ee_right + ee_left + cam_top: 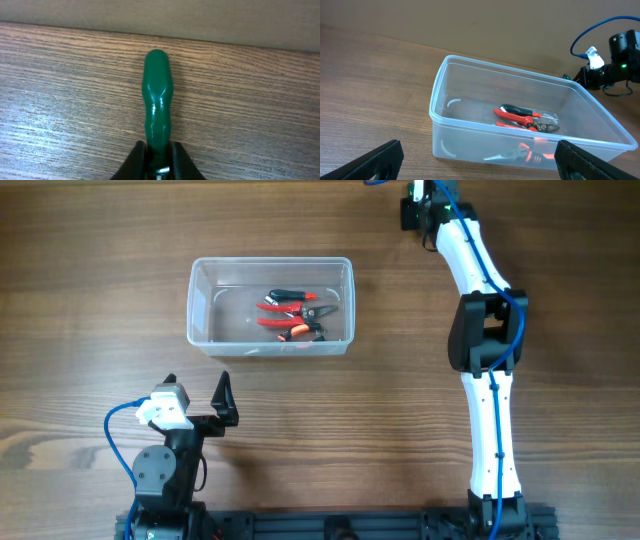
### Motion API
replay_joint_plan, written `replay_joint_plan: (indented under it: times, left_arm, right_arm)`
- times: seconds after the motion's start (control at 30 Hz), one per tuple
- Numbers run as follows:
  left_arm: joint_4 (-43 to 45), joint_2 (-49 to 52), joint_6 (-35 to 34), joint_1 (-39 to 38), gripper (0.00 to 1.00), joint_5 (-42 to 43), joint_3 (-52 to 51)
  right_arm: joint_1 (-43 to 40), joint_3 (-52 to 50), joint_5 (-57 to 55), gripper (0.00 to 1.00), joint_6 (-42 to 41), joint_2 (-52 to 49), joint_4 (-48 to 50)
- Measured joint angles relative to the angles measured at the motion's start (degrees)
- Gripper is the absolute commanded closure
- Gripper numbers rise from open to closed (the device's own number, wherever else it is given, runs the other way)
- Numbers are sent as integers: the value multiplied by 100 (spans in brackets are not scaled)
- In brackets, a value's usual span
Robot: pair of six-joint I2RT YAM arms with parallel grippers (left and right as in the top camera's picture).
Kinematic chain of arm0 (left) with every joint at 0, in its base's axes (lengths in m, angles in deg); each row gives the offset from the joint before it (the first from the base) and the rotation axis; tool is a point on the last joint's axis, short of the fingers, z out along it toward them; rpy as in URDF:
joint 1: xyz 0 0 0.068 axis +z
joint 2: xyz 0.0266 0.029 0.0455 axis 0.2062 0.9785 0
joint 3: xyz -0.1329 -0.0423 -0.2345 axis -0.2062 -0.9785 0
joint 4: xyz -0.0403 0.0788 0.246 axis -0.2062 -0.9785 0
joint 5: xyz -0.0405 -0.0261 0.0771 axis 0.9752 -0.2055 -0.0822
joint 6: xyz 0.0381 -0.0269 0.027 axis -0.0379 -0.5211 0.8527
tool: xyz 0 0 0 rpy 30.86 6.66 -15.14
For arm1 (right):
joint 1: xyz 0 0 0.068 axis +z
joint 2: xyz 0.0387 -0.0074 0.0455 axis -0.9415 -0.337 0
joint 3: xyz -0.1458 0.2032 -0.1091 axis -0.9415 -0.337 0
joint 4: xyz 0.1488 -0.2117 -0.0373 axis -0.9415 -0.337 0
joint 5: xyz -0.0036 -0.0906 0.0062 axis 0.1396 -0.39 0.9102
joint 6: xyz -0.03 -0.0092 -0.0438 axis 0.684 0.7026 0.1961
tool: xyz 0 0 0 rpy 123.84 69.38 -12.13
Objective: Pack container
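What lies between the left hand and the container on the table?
Nothing but bare wooden table. The overhead view shows the stretch from the left hand to the container free, and the left wrist view agrees.

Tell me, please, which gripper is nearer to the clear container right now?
Left. The left gripper, open, faces the container's near long side; the right gripper is farther off, beyond its far right corner, shut on a green handle.

Wood-grain desk (330, 410), brown all over. Red-handled pliers (285, 307) sit in a small heap inside the container (270, 261), right of its middle. At the far edge, right of middle, a glossy green tool handle (157, 100) points at the beige wall (150, 15).
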State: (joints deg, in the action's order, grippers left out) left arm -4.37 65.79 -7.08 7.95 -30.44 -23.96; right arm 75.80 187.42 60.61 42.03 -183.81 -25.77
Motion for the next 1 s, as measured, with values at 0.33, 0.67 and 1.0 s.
replay_joint_plan:
  times: [0.33, 0.67, 1.0]
  left_arm:
    - [0, 0, 0, 0, 0, 0, 0]
    - [0, 0, 0, 0, 0, 0, 0]
    - [0, 0, 0, 0, 0, 0, 0]
  right_arm:
    - [0, 26, -7, 96, 7, 11, -153]
    - [-2, -33, -90, 96, 116, 498, -1178]
    - [26, -68, -90, 96, 149, 2188, -2841]
